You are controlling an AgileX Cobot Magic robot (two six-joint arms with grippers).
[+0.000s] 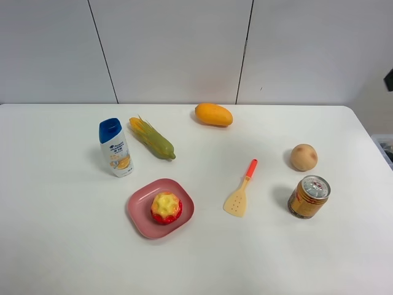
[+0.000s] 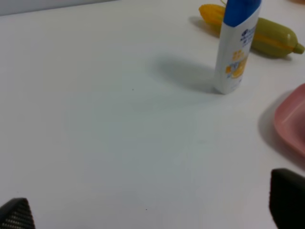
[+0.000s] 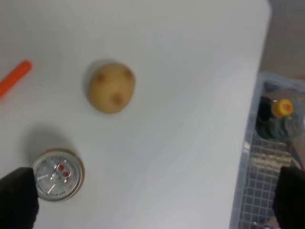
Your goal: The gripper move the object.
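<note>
The object, a red toy fruit with a lumpy yellow top [image 1: 166,208], sits on a pink plate [image 1: 141,218] at the front left of the white table. Only the plate's edge [image 2: 293,121] shows in the left wrist view; the fruit is hidden there. My left gripper [image 2: 152,210] is open and empty above bare table, apart from the plate. My right gripper [image 3: 153,198] is open and empty, high above the table's right edge. Only a bit of the right gripper shows in the exterior high view.
A shampoo bottle [image 1: 115,147] [image 2: 236,47] stands beside a corn cob [image 1: 151,138] [image 2: 267,33]. An orange mango [image 1: 214,114] lies at the back. A spatula [image 1: 241,190], a tan ball [image 1: 303,157] [image 3: 112,87] and a can [image 1: 309,196] [image 3: 58,174] sit to the right. A clear bin [image 3: 271,157] stands off the table's right edge.
</note>
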